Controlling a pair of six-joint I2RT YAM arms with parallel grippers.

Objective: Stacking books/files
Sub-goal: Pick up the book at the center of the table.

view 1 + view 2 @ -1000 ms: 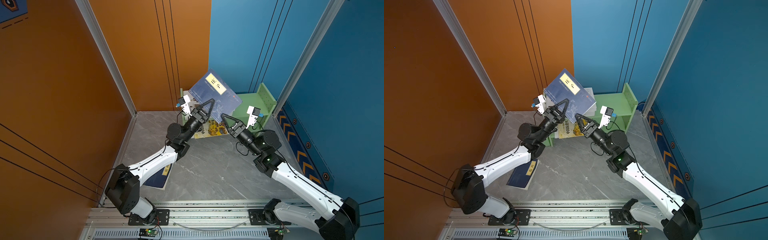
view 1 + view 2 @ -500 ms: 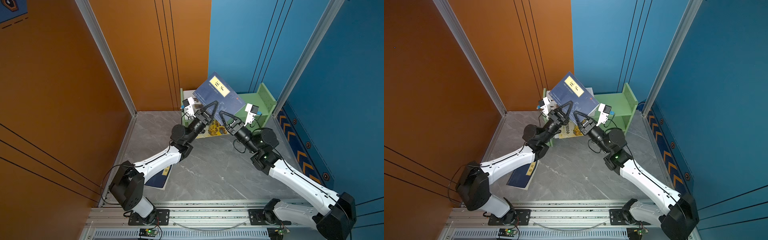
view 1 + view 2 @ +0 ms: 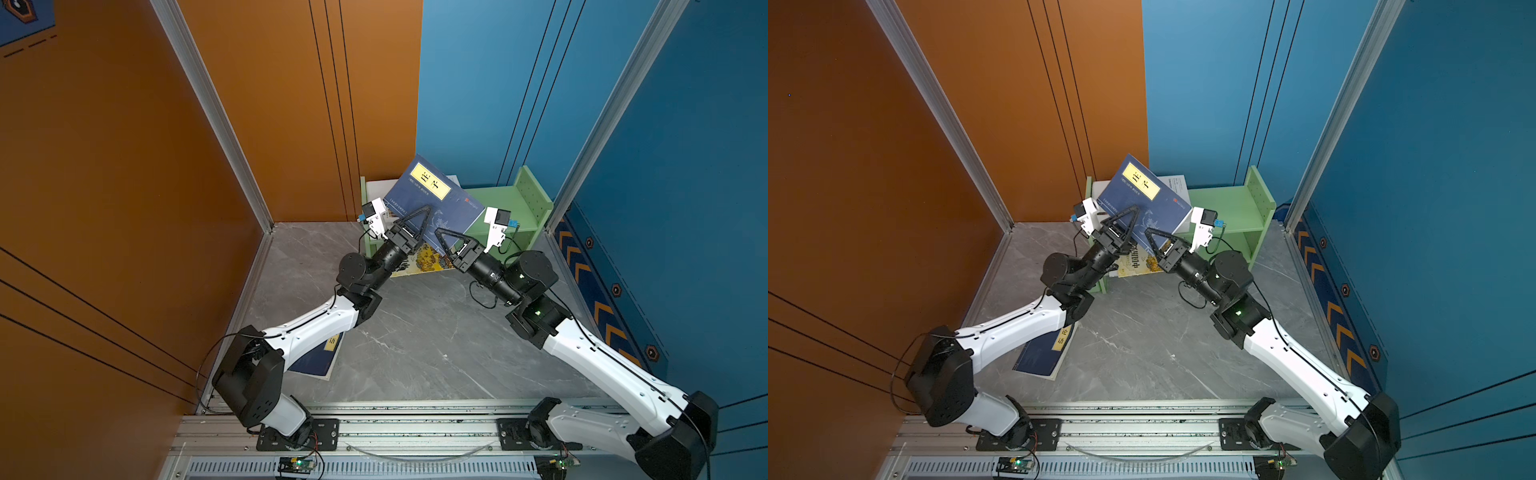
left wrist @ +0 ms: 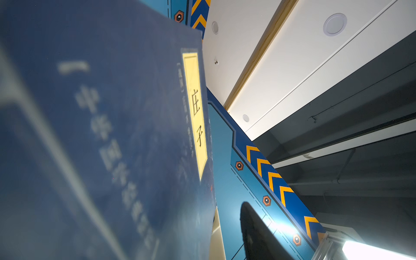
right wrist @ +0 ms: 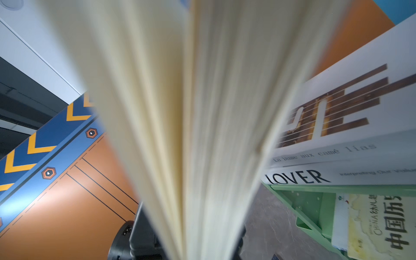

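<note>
Over at twelve o'clock on the counter [image 3: 415, 332], a navy yellow-labelled book [image 3: 432, 203] is tipped up on a slant above the green shelf [image 3: 528, 199], its label end highest. The right hand [image 3: 442, 237] is clenched on the book's six o'clock corner, and the right wrist view is filled with cream pages fanning out of that grip. The left hand [image 3: 419, 216] sits at the eight o'clock edge and is released. In the left wrist view its one visible finger [image 4: 254, 225] stands clear of the cover, with blue wall showing between them.

On the shelf top lies the thick white "LOVER" book [image 5: 337, 175], with the white book with brown-black bars [image 5: 360, 108] on top of it. The yellow picture book [image 3: 428, 259] sits under the shelf top, poking out the front. A second navy book [image 3: 320, 357] lies flat at seven o'clock on the counter, partly under the left arm.
</note>
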